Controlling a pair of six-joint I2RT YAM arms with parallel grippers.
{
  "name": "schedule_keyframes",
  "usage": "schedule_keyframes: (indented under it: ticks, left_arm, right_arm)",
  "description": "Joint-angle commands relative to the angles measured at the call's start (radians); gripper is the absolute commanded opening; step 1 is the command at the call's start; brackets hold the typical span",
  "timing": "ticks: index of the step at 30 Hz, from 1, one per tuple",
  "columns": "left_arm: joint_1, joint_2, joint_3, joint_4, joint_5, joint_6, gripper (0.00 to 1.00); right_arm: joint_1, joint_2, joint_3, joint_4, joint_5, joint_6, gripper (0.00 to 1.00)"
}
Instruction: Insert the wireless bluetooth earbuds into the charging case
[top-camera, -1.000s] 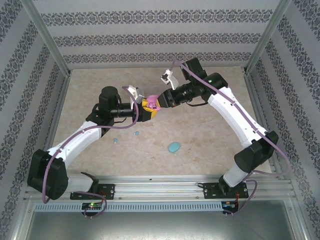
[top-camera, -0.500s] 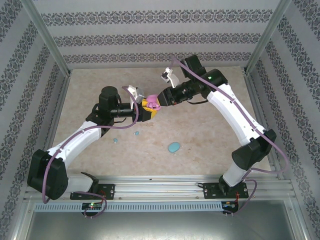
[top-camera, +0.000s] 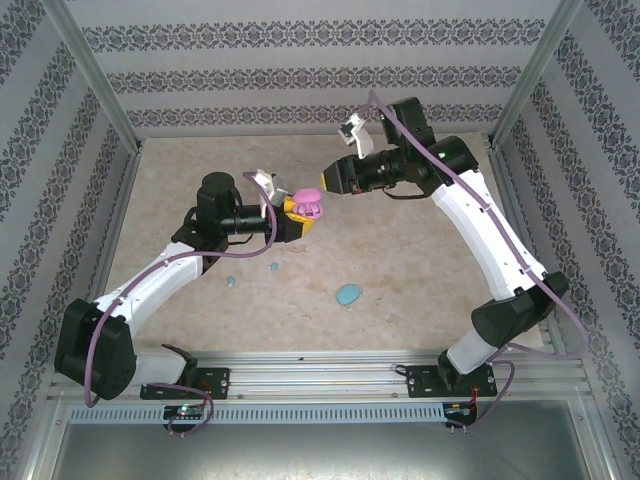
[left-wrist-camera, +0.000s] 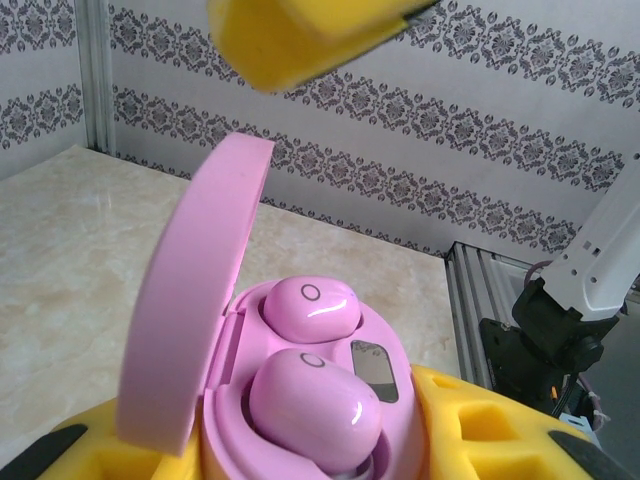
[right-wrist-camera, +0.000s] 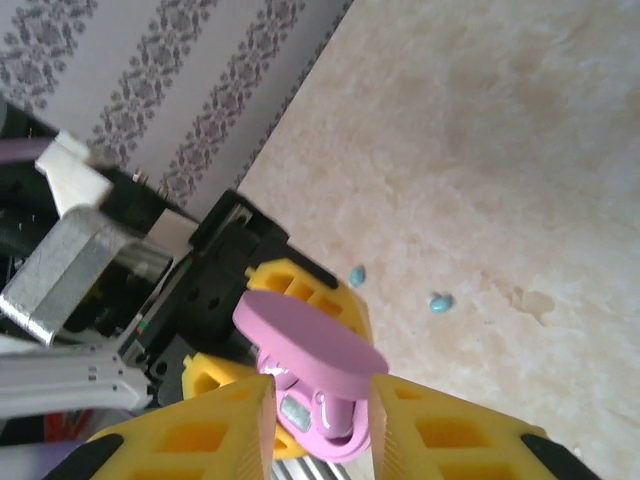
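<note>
Clamping the pink oval plastic charging case (top-camera: 308, 207) from both sides, the left gripper (top-camera: 303, 214) has its yellow fingers (left-wrist-camera: 482, 420) closed on the lower shell. It holds the case above the desk (top-camera: 420, 270), about midway between the left and right edges and a little toward the far edge.

Case lid (left-wrist-camera: 195, 300): hinged open, standing roughly upright on the left in the left wrist view. Two pink rounded plastic earbuds sit side by side in the case wells, one farther from the camera (left-wrist-camera: 310, 305) and one nearer (left-wrist-camera: 305, 408). Both look seated; how deep, I cannot tell. A small silvery rectangular panel (left-wrist-camera: 372, 366) lies just beside them on the case's inner face.

Right gripper (top-camera: 330, 181): yellow fingers (right-wrist-camera: 445, 430) spread apart with nothing between them. It hovers near the case on its far-right side, not touching it. From the right wrist, the lid shows through the gap between the fingers.

On the desk:
- Two light-blue rounded plastic earbuds (top-camera: 271, 267) (top-camera: 231, 281) lie loose near each other, left of centre, below the left arm.
- A light-blue oval pebble-shaped case (top-camera: 347, 295) lies closed toward the near edge, about mid-width, well apart from the earbuds.
</note>
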Motion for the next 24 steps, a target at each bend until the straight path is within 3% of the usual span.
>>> schedule_keyframes:
  ticks: [1, 7, 24]
  left_arm:
    - [-0.012, -0.027, 0.02, 0.048, 0.026, -0.001, 0.26]
    - [-0.012, -0.021, 0.035, 0.047, 0.013, -0.017, 0.26]
    - [-0.01, 0.042, 0.066, 0.167, -0.037, -0.191, 0.26]
  right_arm:
    - [-0.004, 0.003, -0.04, 0.108, 0.012, 0.121, 0.33]
    - [0.011, 0.042, -0.046, 0.151, -0.034, 0.178, 0.42]
    - [0.026, -0.028, -0.221, 0.237, -0.061, 0.249, 0.48]
